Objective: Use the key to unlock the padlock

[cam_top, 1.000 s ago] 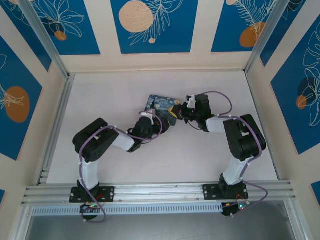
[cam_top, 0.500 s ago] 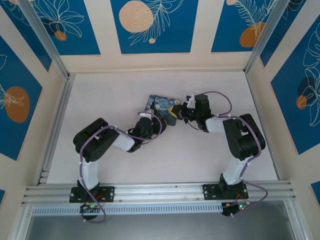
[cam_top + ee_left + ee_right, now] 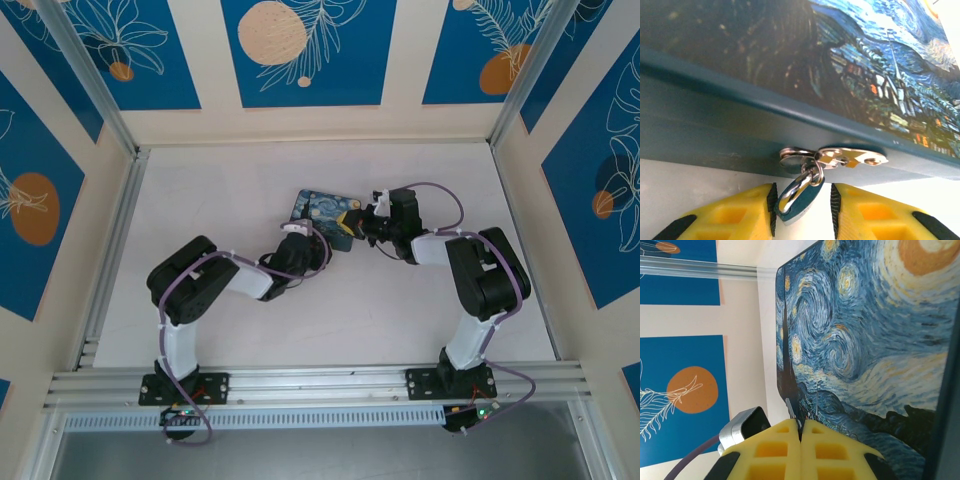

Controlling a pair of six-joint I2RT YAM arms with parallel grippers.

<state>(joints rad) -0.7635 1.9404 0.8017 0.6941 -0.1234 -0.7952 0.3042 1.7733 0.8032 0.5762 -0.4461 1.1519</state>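
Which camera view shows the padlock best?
Left wrist: the padlock hangs close up from the box's hasp, between the left hand's fingers. Top external: too small to tell. Right wrist: faces the painted lid.

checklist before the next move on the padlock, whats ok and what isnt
1. Padlock between the left gripper fingers: ok.
2. Left gripper clamped on padlock: not ok, jaws open, gap on one side.
3. Padlock hanging from the latch on the box: ok.
4. Key held in right gripper: ok, a thin sliver pokes from the shut fingers.
5. Key in padlock: not ok, the key is over by the box lid.
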